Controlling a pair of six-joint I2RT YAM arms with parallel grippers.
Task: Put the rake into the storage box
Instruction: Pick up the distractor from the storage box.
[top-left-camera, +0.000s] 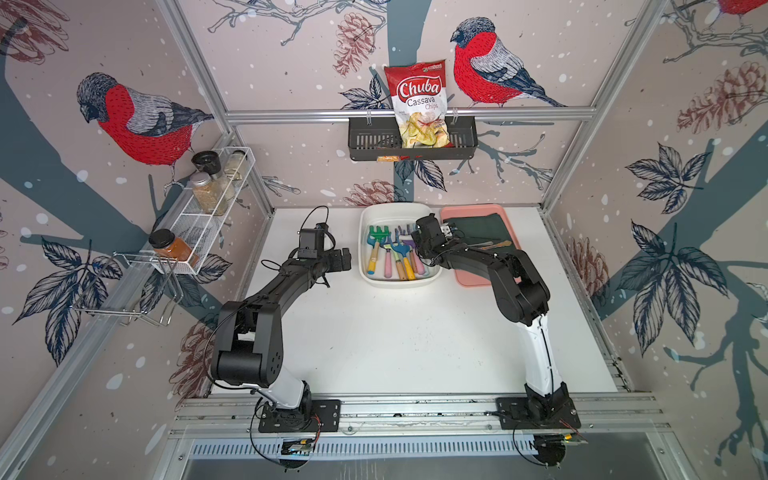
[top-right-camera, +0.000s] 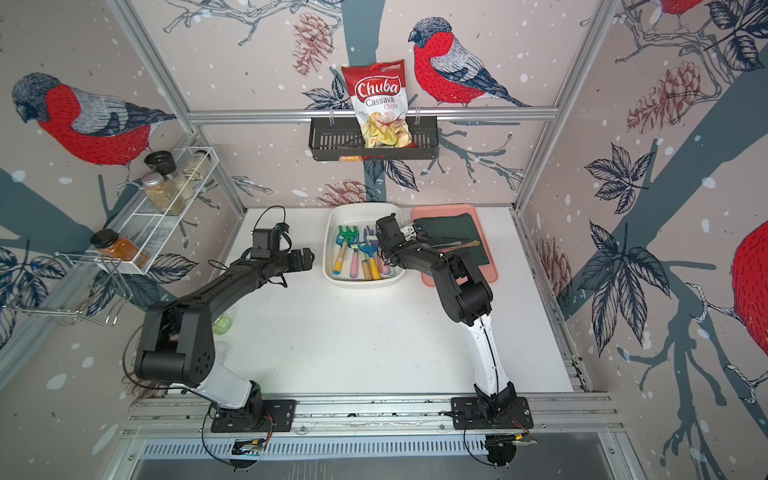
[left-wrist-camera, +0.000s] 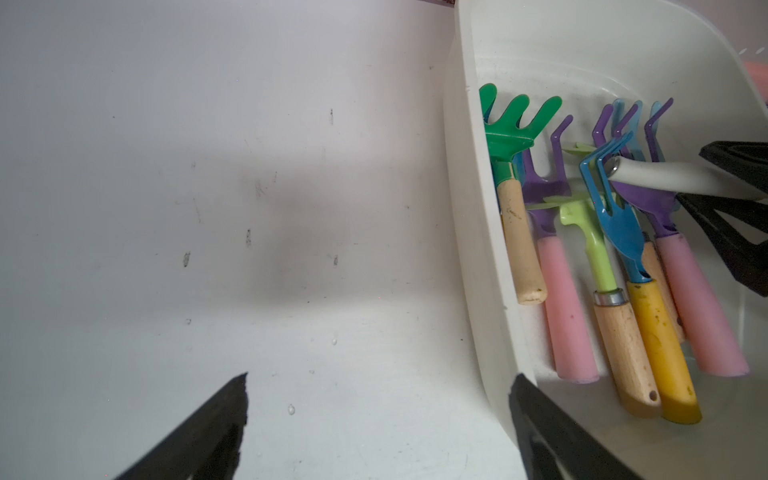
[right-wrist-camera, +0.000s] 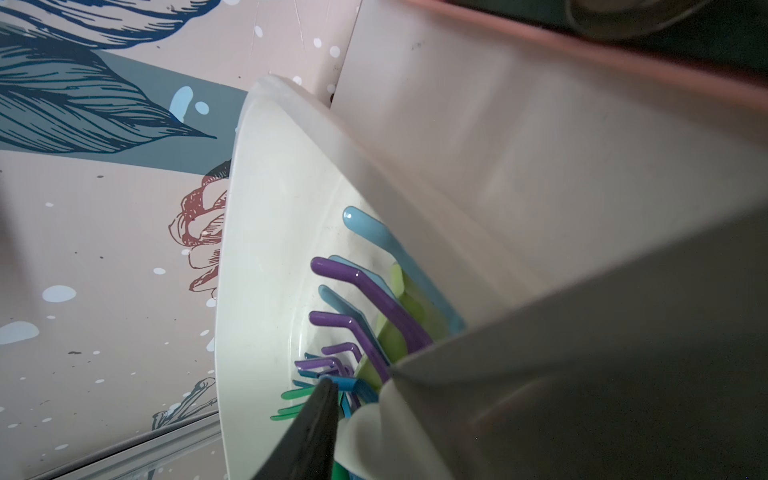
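Both top views: the left gripper (top-left-camera: 347, 259) sits just beside the storage box (top-left-camera: 390, 212), with the right gripper (top-left-camera: 420, 241) over its interior. Left wrist view: the left gripper is spread wide above the bench (left-wrist-camera: 208, 166), and the right gripper is closing on the white-handled rake (left-wrist-camera: 665, 176) inside the box. Right wrist view: coloured tines (right-wrist-camera: 357, 276) lie in the box.

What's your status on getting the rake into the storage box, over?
Left gripper open, beside storage box. Right gripper over box, white handle between its jaws, grip unclear. Several rakes already inside, crowded.
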